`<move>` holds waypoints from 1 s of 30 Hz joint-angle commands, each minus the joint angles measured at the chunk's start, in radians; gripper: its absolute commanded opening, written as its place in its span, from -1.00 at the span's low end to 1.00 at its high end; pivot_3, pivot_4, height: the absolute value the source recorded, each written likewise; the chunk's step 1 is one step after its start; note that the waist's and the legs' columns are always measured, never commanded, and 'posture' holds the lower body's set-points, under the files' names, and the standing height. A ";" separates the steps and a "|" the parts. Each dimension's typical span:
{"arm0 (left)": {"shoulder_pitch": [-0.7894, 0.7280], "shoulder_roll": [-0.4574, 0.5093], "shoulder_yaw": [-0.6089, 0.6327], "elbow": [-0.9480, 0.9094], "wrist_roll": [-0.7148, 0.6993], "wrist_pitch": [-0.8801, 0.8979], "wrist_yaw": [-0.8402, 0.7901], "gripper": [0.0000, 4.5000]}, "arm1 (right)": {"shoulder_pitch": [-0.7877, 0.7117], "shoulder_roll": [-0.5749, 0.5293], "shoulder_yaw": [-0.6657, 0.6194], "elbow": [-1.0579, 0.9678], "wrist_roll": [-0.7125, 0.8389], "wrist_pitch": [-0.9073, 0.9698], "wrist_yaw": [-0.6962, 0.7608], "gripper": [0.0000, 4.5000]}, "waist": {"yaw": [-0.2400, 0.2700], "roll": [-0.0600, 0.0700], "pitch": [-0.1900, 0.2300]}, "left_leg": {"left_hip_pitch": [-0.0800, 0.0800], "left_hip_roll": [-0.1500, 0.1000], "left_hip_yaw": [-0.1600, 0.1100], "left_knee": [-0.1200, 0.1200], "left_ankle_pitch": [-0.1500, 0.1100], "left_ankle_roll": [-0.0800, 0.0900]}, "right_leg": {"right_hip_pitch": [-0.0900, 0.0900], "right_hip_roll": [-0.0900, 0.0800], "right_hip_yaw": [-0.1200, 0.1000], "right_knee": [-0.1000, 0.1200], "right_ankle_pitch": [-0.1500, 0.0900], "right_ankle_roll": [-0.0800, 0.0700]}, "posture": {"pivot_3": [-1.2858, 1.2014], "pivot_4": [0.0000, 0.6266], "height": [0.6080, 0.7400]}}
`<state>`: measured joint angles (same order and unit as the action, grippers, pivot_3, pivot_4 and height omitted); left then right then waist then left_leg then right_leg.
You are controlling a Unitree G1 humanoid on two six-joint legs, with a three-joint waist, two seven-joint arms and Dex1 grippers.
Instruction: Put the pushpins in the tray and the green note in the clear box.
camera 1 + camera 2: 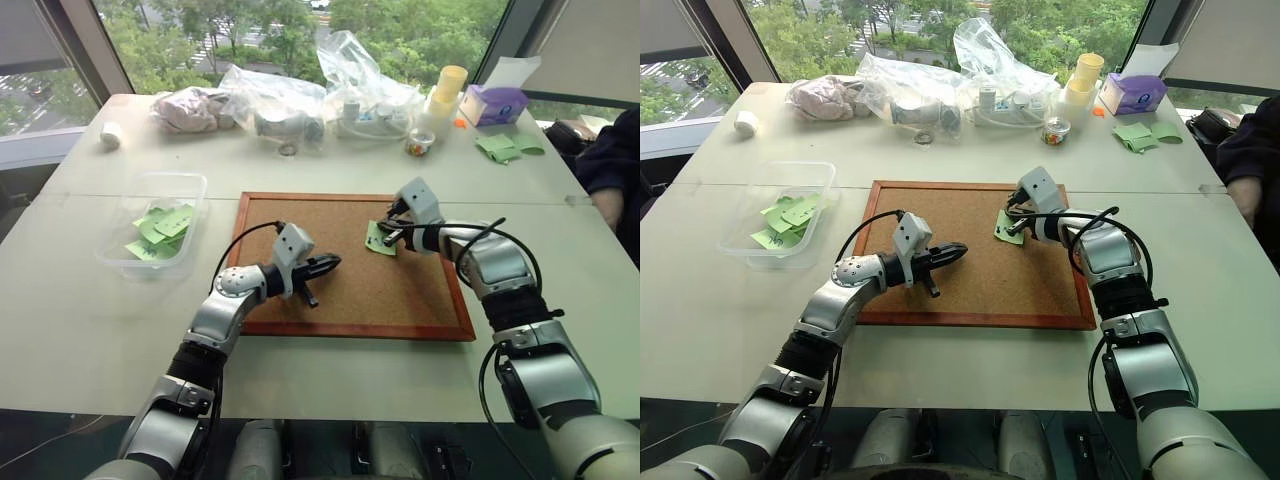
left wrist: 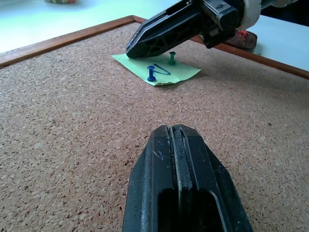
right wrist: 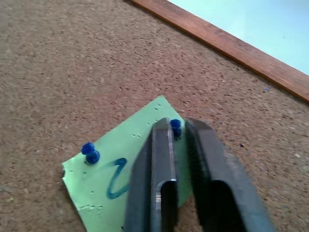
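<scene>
Daylight pours through the big windows behind a pale table, and right in the middle lies the wood-framed corkboard. Eyes on the green note, pinned flat to the cork toward the board's far right part, a blue squiggle drawn on it. Three pushpins hold it down: two pushpins stand free near the note's edge, and the other pin sits right at the tips of the right gripper. Its two black fingers are drawn in close around that pin, only a narrow gap between them, the pin wedged at the tip of one finger; whether they truly pinch it I cannot tell.

Out from there, the left gripper hovers low over bare cork nearer the robot, its fingers pressed tight together with nothing between them, pointing across the board toward the note. The two grippers are apart, the note under the right one's tips.

The tray shows as a dark reddish dish just past the board's frame, behind the right gripper. Well off to the left of the board sits the clear box, with several green slips already lying inside. Along the far edge of the table, plastic bags, a stack of yellow cups, a purple tissue box and some loose green sheets. At the right edge, a person's dark sleeve.
</scene>
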<state>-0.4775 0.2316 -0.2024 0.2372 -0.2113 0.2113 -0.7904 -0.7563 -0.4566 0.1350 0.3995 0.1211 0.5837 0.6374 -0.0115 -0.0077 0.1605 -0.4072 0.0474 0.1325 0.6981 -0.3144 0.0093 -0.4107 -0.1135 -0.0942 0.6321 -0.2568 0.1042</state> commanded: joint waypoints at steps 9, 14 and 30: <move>0.013 0.015 -0.016 0.056 0.034 0.087 -0.002 -1.00 | 0.010 -0.047 -0.089 -0.165 0.021 0.078 -0.033 -0.99 | 0.001 0.002 -0.001 | 0.000 0.000 0.000 0.000 0.000 0.000 | 0.000 0.000 0.000 0.000 0.000 0.000 | 0.03 -0.52 1.00; 0.010 0.014 -0.020 0.076 0.040 0.090 0.010 -1.00 | 0.053 -0.100 -0.210 -0.298 0.067 0.186 -0.082 -0.99 | 0.003 0.004 -0.002 | 0.000 0.000 0.000 0.000 0.000 0.000 | 0.000 -0.001 0.000 0.000 0.000 0.000 | 0.03 -0.52 1.00; -0.013 0.012 -0.028 0.105 0.047 0.057 0.000 -1.00 | 0.352 -0.192 -0.436 -0.407 0.129 0.311 -0.142 -0.99 | -0.001 0.015 -0.009 | 0.006 0.000 -0.001 -0.001 0.000 0.001 | 0.005 -0.001 0.000 0.000 0.000 0.000 | 0.03 -0.52 1.00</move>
<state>-0.5079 0.2343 -0.2181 0.2947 -0.1990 0.2516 -0.7980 -0.4012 -0.6451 -0.2897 0.0351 0.2324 0.9059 0.4900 -0.0123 0.0071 0.1512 -0.4008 0.0474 0.1306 0.6974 -0.3148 0.0100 -0.4053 -0.1147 -0.0937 0.6322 -0.2568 0.1041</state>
